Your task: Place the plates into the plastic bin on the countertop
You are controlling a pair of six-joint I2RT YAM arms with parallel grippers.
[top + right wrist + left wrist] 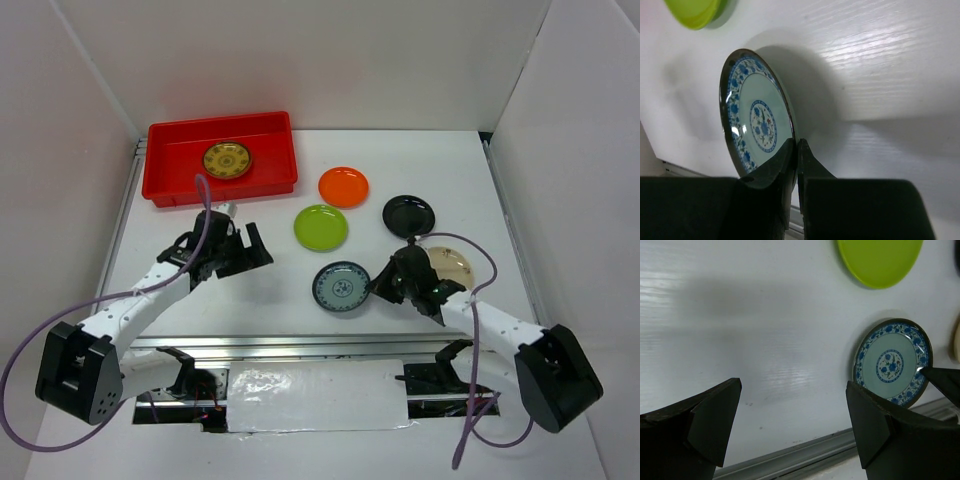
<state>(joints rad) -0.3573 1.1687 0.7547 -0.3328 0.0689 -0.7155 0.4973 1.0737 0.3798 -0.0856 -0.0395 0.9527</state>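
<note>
rim of blue-patterned plate (pixel 757 117) sits pinched between right fingers (pixel 814 169); left fingers (pixel 710 425) spread wide apart.

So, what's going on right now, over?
Right gripper shut on blue patterned plate, at rim. Left gripper open, empty, roughly between it and red bin. Gold plate already binned.

Reaching forward and to the right with the left arm (pixel 140 300), forearm slanted, left end effector (pixel 794 390) spread wide with both fingers well apart. Bending leftward with the right arm (pixel 480 320), wrist angled down, right end effector (pixel 796 145) pinched tight on the rim of the blue-patterned plate (pixel 757 120).
</note>
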